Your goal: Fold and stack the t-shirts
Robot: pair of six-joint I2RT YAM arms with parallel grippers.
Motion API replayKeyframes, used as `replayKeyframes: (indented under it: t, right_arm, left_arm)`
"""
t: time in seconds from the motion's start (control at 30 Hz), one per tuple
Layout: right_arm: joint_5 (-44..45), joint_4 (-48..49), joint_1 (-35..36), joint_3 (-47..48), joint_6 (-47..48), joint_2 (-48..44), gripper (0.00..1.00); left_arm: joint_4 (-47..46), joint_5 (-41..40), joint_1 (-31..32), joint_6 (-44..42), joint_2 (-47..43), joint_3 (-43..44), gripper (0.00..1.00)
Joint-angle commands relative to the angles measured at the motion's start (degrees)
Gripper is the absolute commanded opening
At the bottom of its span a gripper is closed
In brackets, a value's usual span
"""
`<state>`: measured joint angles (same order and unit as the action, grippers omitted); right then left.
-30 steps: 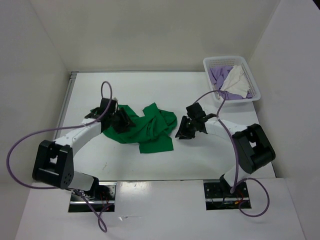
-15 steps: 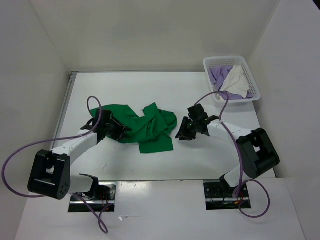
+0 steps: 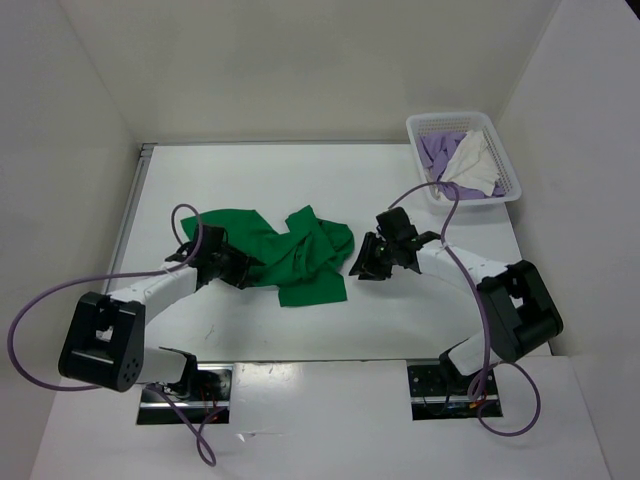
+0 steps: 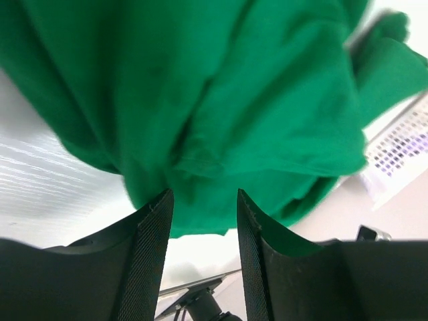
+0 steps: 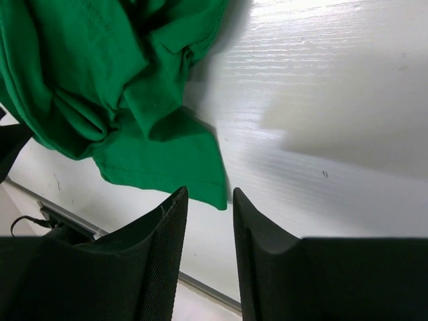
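Green t-shirt (image 3: pixel 300 250) lies crumpled on the table (image 3: pixel 400 190), left of the basket (image 3: pixel 512 186) and nearer; lavender t-shirt (image 3: pixel 438 150) and cream t-shirt (image 3: pixel 478 166) sit inside the basket; left gripper (image 4: pixel 202 195) half apart, green cloth bunched at its tips, grip impossible to tell; right gripper (image 5: pixel 208 194) slightly apart, empty, on the green t-shirt's basket side

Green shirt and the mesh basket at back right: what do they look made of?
Green shirt: soft matte cloth, likely cotton knit; it slumps in loose folds and creases with no shine. Basket: probably white moulded plastic; its walls are a rigid, regular grid of small holes.
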<state>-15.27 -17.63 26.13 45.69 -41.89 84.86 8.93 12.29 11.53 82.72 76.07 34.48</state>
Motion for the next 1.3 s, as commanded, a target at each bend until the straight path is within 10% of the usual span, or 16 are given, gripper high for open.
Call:
replayKeyframes:
  t: [0.0,1.0,1.27]
  right_arm:
    - [-0.47,0.23,0.85,-0.16,1.28,-2.86,0.39]
    - [-2.31,-0.3,0.85,1.42,4.45,0.66,0.54]
    - [-2.31,-0.83,0.85,1.42,4.45,2.42,0.57]
  left_arm:
    - [-1.11,0.02,-0.19,3.32,1.36,-0.91,0.51]
    - [-4.62,-4.21,-0.81,3.85,5.22,2.0,0.41]
    - [-5.68,-5.35,-1.86,0.78,6.81,3.75,0.18]
